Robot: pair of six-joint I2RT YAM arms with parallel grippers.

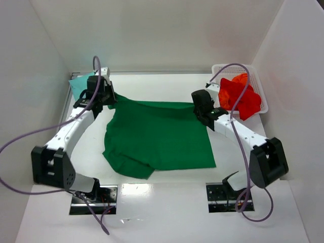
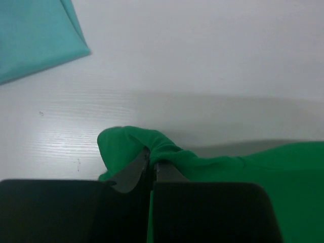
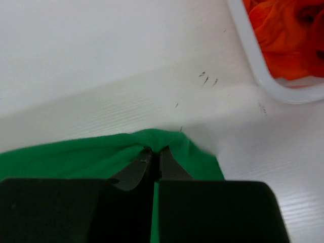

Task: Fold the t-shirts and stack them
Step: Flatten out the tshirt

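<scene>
Green tee (image 1: 159,136) is spread mostly flat just left of the basket (image 1: 261,96), its 2 far corners pinched: left gripper (image 2: 152,163) and right gripper (image 3: 156,152) are both clenched on cloth. Looks like it's still being spread out, before the 1st fold. Next, I'd guess the left gripper lets go, then closes again.

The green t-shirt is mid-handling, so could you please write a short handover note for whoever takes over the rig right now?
Grippers: the left gripper is shut on the far left corner of the green t-shirt; the right gripper is shut on its far right corner.
Things: the green t-shirt lies spread on the table, rumpled at its near left. The teal t-shirt lies flat at the far left. The red t-shirts are bunched in the basket.
Done: the teal folded.
Left: fold the green, stack, then the red.
</scene>
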